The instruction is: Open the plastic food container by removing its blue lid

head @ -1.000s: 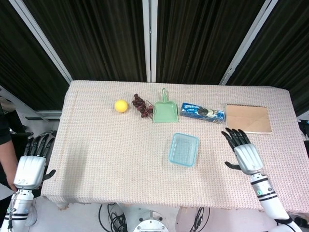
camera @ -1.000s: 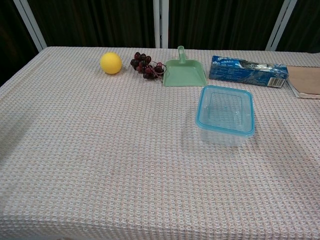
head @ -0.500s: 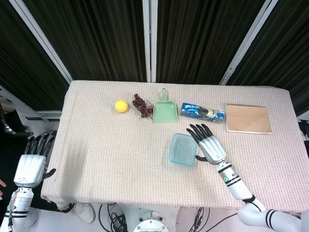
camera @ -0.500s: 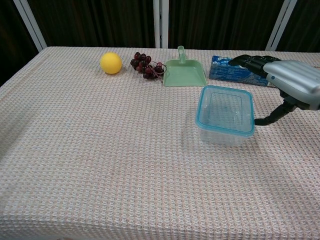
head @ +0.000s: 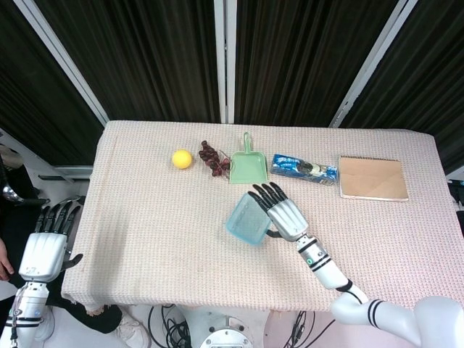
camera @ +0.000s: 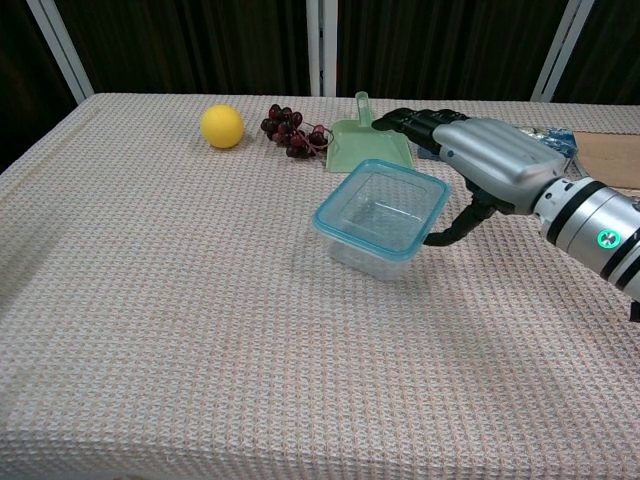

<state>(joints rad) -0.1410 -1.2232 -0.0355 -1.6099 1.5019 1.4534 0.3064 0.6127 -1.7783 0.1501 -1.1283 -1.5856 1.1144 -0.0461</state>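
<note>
The clear plastic container [head: 245, 220] [camera: 380, 215] with its blue-rimmed lid [camera: 345, 235] on top sits mid-table, turned at an angle. My right hand [head: 284, 213] [camera: 485, 160] lies against the container's right side, fingers stretched out flat over that edge and reaching toward the dustpan. Its thumb [camera: 447, 232] curls down against the container's side wall. It grips nothing. My left hand [head: 45, 250] hangs off the table's left front corner with fingers extended, holding nothing; the chest view does not show it.
Along the back stand a yellow ball [head: 182, 159] [camera: 221, 126], dark grapes [head: 212, 159] [camera: 290, 130], a green dustpan [head: 247, 165] [camera: 365, 145], a blue snack packet [head: 304, 168] and a brown notebook [head: 372, 177]. The woven tablecloth [camera: 180, 320] covers the whole table.
My right hand swept left from the table's right side to the container. The container slid left and turned with it. The left hand stayed put.
</note>
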